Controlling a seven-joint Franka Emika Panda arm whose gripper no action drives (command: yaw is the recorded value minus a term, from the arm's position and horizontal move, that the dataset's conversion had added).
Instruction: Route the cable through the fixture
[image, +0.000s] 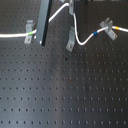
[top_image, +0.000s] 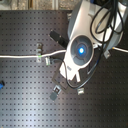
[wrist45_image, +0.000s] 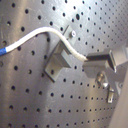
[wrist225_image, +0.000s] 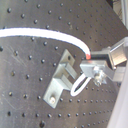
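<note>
The white cable (image: 76, 30) runs from the first exterior view's left edge through a grey clip (image: 30, 31) at its green band (image: 29, 34). It rises to my gripper (image: 71, 6) at the top edge, then drops past a grey fixture (image: 70, 43). From there it climbs through another clip (image: 106, 24), past blue and yellow bands. In both wrist views the gripper (wrist45_image: 90, 64) (wrist225_image: 92, 62) is shut on the cable (wrist45_image: 45, 33) (wrist225_image: 50, 35) just beside a grey bracket fixture (wrist45_image: 56, 64) (wrist225_image: 61, 79). In the second exterior view the arm (top_image: 80, 50) hides the gripper.
A dark upright bar (image: 45, 20) stands between the left clip and the gripper. Two small fixtures (top_image: 57, 90) (top_image: 80, 91) sit on the black perforated board (image: 65, 95) below the arm in the second exterior view. A blue object (top_image: 1, 85) lies at the second exterior view's left edge.
</note>
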